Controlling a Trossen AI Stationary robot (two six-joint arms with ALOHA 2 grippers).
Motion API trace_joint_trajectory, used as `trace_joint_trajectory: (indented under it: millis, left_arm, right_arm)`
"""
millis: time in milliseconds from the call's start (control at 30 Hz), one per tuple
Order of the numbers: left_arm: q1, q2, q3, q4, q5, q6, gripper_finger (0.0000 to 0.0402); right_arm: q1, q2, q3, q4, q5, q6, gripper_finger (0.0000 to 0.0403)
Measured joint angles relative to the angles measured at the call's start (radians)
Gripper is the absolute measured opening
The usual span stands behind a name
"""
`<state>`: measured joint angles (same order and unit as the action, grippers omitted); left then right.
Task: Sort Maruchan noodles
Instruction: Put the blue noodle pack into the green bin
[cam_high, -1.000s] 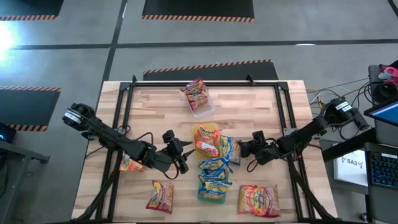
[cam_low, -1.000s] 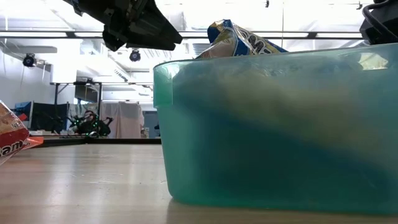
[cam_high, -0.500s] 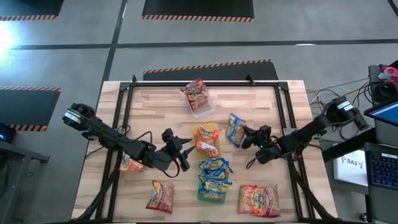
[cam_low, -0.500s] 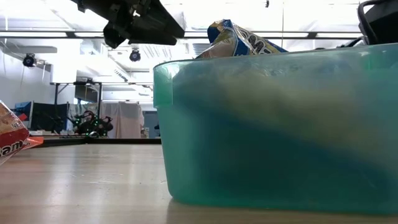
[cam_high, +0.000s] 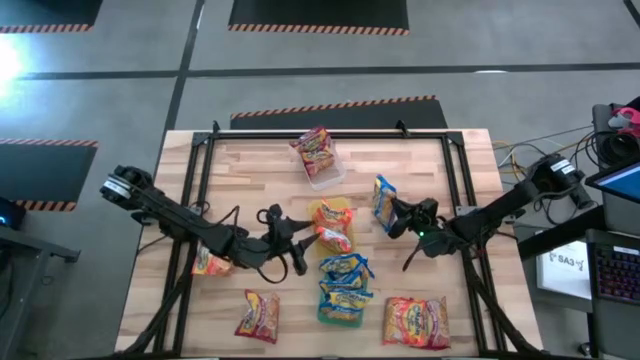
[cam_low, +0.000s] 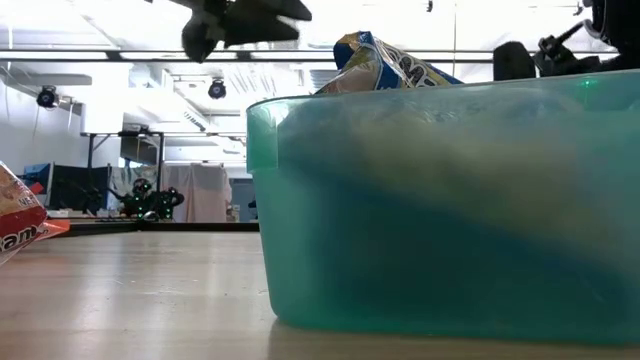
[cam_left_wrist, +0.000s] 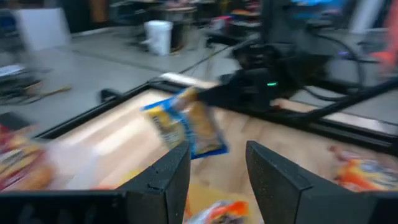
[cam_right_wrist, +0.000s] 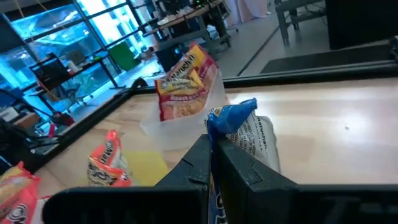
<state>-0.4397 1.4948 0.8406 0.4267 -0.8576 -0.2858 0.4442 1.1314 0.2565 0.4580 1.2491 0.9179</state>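
table (cam_high: 250, 165): wooden | right claw (cam_high: 397, 216): gripping blue packet (cam_high: 384, 201) | left claw (cam_high: 294, 238): parted, empty

A: Supporting surface?

B: Light wooden table (cam_high: 400, 170), dark frame rails along its edges.

A: Items resting directly on it?

B: Clear tray (cam_high: 328, 172) at the far centre. Yellow tray (cam_high: 338, 207) mid-table. Green tray (cam_high: 322, 315) at the near centre, its wall filling the low view. Loose packets: one red packet (cam_high: 258, 315) near left, a larger red packet (cam_high: 416, 321) near right, an orange-red packet (cam_high: 208, 264) by the left rail.
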Motion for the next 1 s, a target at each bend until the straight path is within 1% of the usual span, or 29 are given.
trace_joint_trajectory:
  millis: [67, 167, 233, 367, 500, 567, 700, 833, 900, 1000]
  left_arm:
    - [0.003, 0.019, 0.000, 0.066, 0.076, 0.054, 0.0139]
    - [0.016, 0.071, 0.000, 0.189, 0.217, 0.111, 0.0139]
    - [0.027, 0.115, 0.000, 0.272, 0.273, 0.135, 0.0139]
    - [0.049, 0.199, 0.000, 0.399, 0.276, 0.179, 0.0139]
    - [0.071, 0.256, 0.000, 0.486, 0.276, 0.191, 0.0139]
    - [0.076, 0.277, 0.000, 0.533, 0.272, 0.217, 0.0139]
    - [0.075, 0.308, 0.000, 0.642, 0.227, 0.295, 0.0139]
    - [0.074, 0.323, -0.017, 0.719, 0.220, 0.326, 0.0139]
    - [0.074, 0.325, -0.052, 0.768, 0.219, 0.311, 0.0139]
    - [0.065, 0.325, -0.142, 0.922, 0.192, 0.281, 0.0139]
  right_arm:
    - [0.000, -0.010, 0.015, 0.001, 0.000, -0.045, 0.0008]
    - [0.000, -0.020, 0.052, 0.001, 0.000, -0.125, 0.0008]
    - [0.000, -0.025, 0.088, 0.002, 0.000, -0.196, 0.0008]
    - [0.000, -0.028, 0.180, 0.001, -0.004, -0.367, 0.0008]
    - [0.000, -0.028, 0.278, 0.000, -0.043, -0.525, 0.0008]
    - [0.000, -0.028, 0.326, 0.001, -0.087, -0.589, 0.0008]
    - [0.000, -0.028, 0.410, 0.000, -0.192, -0.683, 0.0008]
    - [0.000, -0.028, 0.468, -0.009, -0.298, -0.732, 0.0008]
    - [0.000, -0.028, 0.486, -0.013, -0.342, -0.746, 0.0008]
    - [0.000, -0.029, 0.496, -0.015, -0.378, -0.747, 0.0008]
